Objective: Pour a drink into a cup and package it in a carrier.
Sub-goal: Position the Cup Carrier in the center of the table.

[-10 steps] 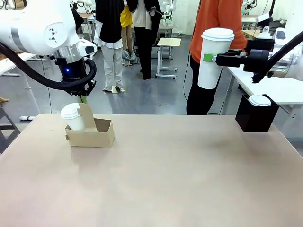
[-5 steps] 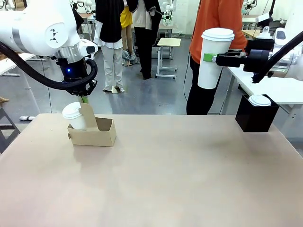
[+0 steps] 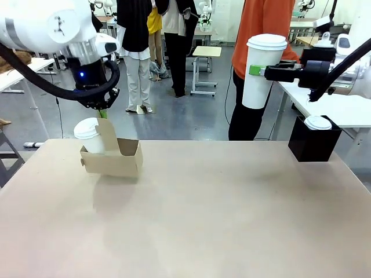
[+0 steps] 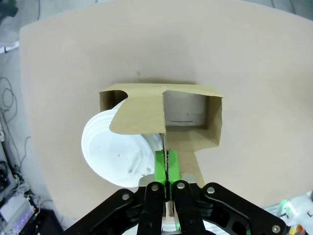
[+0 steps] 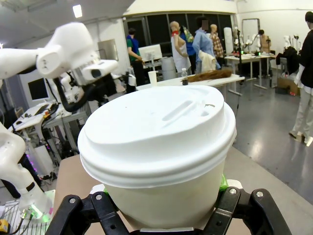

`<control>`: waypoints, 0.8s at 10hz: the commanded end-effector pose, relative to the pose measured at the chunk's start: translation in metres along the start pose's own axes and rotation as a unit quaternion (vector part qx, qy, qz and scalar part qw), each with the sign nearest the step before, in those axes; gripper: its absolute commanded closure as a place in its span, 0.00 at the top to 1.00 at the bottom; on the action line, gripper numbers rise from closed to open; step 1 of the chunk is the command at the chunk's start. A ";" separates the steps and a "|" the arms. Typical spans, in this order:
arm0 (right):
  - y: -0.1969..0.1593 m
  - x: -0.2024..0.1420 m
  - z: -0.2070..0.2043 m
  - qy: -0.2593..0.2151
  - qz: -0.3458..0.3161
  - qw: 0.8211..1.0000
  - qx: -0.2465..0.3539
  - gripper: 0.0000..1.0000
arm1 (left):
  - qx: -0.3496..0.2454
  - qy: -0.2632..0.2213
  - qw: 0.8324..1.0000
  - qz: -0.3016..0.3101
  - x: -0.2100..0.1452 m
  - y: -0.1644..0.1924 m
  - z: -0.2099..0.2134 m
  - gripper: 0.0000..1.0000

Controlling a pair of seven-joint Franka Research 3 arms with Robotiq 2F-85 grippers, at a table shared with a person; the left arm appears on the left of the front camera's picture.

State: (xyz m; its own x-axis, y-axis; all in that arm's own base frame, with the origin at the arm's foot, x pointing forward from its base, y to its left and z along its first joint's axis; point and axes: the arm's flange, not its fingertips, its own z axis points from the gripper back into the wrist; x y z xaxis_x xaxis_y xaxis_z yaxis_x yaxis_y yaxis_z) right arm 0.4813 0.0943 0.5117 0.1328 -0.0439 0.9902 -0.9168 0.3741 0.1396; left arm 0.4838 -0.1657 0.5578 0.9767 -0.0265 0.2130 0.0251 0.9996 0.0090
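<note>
My left gripper is shut on the upright handle tab of the brown cardboard carrier, which hangs just above the table, slightly tilted. A white lidded cup stands in its left compartment; the other compartment is empty. In the left wrist view the green pads pinch the carrier tab beside the cup lid. My right gripper is shut on a second tall white lidded cup, held high at the right. This cup sits between the fingers of that gripper. The drink is hidden.
A black box with a white lid on top stands at the table's far right edge. A person in an orange top stands behind the table. The tabletop is bare in the middle and front.
The left arm has risen, lifting the carrier with its cup off the table; it now hangs slightly tilted. The right arm and its cup have stayed put.
</note>
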 end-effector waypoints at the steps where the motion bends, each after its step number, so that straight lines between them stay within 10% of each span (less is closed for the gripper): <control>1: 0.002 0.004 -0.001 -0.004 0.002 1.000 0.004 0.80 | 0.000 -0.007 1.000 0.015 -0.042 -0.026 0.027 0.02; 8: 0.002 0.004 -0.001 -0.004 0.002 1.000 0.004 0.80 | -0.054 -0.008 0.998 -0.015 -0.156 -0.133 -0.001 0.02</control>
State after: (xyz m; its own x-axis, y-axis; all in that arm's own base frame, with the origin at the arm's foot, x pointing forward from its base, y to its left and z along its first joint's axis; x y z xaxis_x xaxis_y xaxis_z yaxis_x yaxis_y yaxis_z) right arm 0.4813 0.0941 0.5118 0.1326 -0.0437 0.9902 -0.9167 0.3746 0.1393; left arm 0.3303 -0.2918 0.5311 0.9763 -0.0775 0.2021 0.0947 0.9925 -0.0769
